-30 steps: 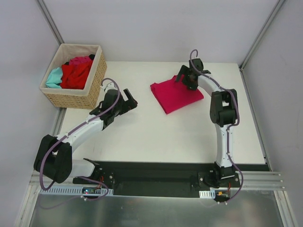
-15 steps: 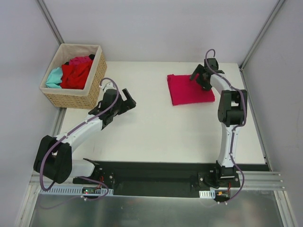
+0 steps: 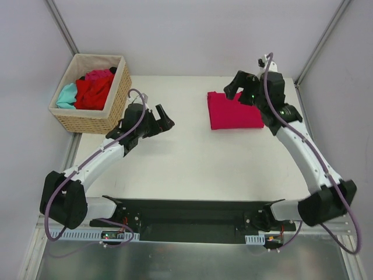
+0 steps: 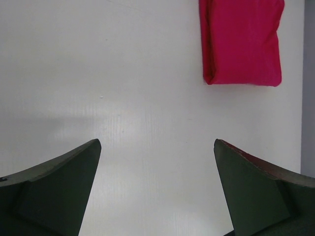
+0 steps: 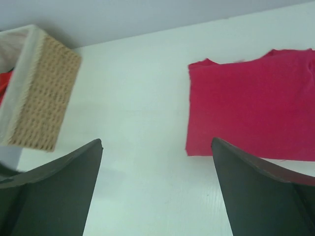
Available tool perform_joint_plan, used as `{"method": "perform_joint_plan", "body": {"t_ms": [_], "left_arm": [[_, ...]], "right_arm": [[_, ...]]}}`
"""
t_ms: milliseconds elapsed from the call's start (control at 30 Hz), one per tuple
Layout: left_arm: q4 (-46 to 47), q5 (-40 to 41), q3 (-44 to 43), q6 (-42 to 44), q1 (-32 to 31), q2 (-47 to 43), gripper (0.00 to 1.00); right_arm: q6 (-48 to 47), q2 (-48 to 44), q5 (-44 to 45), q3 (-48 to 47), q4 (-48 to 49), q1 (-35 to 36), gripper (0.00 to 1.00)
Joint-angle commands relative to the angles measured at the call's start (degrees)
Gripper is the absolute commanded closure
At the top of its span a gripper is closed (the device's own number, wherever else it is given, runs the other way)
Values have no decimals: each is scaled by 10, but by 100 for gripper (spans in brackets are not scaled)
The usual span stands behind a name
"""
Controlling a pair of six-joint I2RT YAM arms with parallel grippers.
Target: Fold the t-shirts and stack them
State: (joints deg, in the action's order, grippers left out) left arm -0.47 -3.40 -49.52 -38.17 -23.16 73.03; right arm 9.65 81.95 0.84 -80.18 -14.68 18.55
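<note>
White table [image 3: 192, 157], folded magenta t-shirt [image 3: 232, 114], left gripper [image 3: 160, 118], right gripper [image 3: 236, 96], jaws apart

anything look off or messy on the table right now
Nothing stands out. The folded pink t-shirt lies flat and neatly squared on the table. The left hand and right hand are both open, holding nothing. The other t-shirts sit bunched inside the basket, none spilling over its rim.

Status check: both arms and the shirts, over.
Left gripper open, empty, over table. Right gripper open, above folded magenta t-shirt, not gripping. Red, teal, pink t-shirts in wicker basket. Nothing in the way.
</note>
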Motion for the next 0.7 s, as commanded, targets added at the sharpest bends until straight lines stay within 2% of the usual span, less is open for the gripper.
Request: {"method": "perform_joint_plan", "body": {"t_ms": [0,167,267,667], "left_arm": [[-23,-57,-6,21,3,-34,1],[-42,-28,24,35,3,-116,1],[-54,-16,28,37,2,-145,1],[-64,26,36,51,1,-189,1]], "right_arm": [[-27,-97,13,80,4,53,4],[-37,-202,52,163,-16,87,3],[-38,-231,66,181,-26,92,3],[-41,-261,105,202,-39,112,4]]}}
